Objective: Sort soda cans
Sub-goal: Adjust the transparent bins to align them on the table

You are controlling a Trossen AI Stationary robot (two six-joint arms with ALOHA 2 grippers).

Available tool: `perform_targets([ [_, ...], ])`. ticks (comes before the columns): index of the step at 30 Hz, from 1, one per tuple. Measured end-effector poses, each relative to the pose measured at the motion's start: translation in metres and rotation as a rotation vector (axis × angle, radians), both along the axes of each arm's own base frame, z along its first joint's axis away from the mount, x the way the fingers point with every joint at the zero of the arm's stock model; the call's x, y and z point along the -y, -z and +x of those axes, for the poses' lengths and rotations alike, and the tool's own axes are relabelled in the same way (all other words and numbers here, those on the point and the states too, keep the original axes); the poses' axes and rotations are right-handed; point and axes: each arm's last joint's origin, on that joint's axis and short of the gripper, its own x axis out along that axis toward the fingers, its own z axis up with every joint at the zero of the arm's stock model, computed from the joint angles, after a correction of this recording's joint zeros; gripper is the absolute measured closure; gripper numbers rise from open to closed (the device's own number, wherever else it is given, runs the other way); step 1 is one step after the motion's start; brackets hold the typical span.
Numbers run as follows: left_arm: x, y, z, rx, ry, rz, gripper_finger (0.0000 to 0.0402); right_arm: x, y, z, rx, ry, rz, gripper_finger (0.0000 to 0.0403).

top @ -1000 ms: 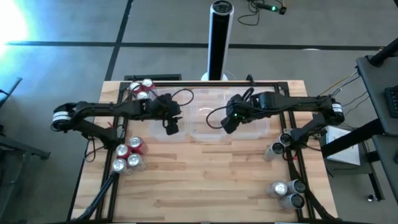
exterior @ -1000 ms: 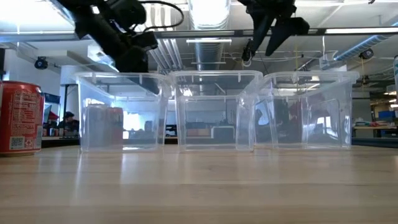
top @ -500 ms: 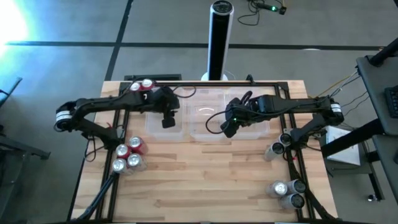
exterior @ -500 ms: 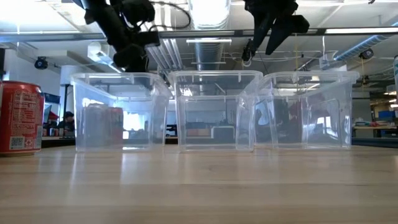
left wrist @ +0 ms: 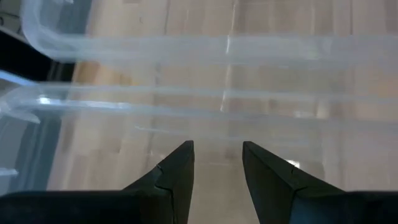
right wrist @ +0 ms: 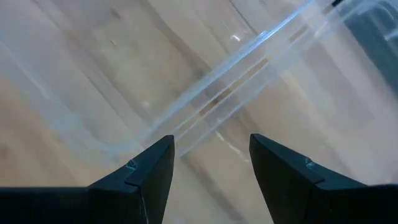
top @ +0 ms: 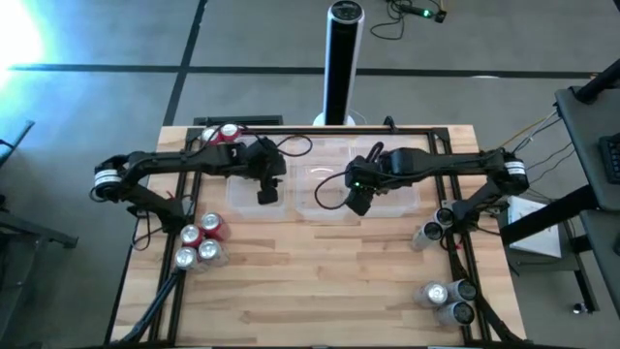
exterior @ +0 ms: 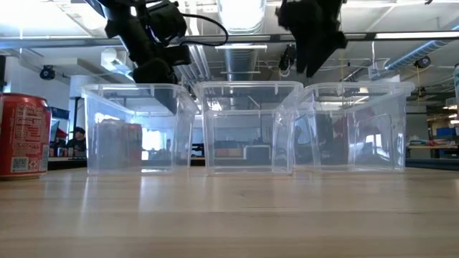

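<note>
Left tool [top: 268, 193] spread and empty, pulled back over the left tub [top: 254, 194]; right tool [top: 356, 201] spread, empty. Red soda cans [top: 200, 241] waiting on bench [top: 320, 291]; next pick due.

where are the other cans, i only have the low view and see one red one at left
Observer: High view: a red cluster at left, in front of the tubs; more red cans behind the left one.
Operator: any on the right
Observer: Silver and dark cans front right, and a pair farther back.
Operator: grippers holding anything
Observer: No; wrist views show left gripper and right gripper open, empty.
</note>
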Motion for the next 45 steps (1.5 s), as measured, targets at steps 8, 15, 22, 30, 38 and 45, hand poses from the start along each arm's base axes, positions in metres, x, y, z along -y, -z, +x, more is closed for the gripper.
perform_targets([
  [8, -0.002, 0.005, 0.007, 0.014, 0.003, 0.005, 0.028, 0.032, 0.002, -0.004, -0.068, 0.007, -0.018, 0.02],
  [15, -0.003, 0.016, 0.014, -0.011, 0.006, -0.005, 0.028, 0.037, 0.007, -0.004, -0.121, -0.04, -0.021, 0.02],
  [22, -0.002, 0.012, 0.011, -0.003, -0.004, -0.01, 0.028, 0.046, 0.018, -0.024, -0.297, 0.004, 0.032, 0.02],
  [30, 0.0, 0.0, 0.004, 0.03, -0.019, -0.006, 0.028, 0.05, 0.025, -0.038, -0.297, 0.153, 0.133, 0.02],
  [38, 0.005, -0.002, -0.01, -0.05, -0.027, -0.039, 0.028, 0.047, 0.031, -0.051, -0.339, 0.187, 0.142, 0.02],
  [45, 0.012, -0.006, -0.017, -0.063, 0.0, -0.108, 0.028, 0.049, 0.03, -0.059, -0.33, 0.256, 0.148, 0.02],
])
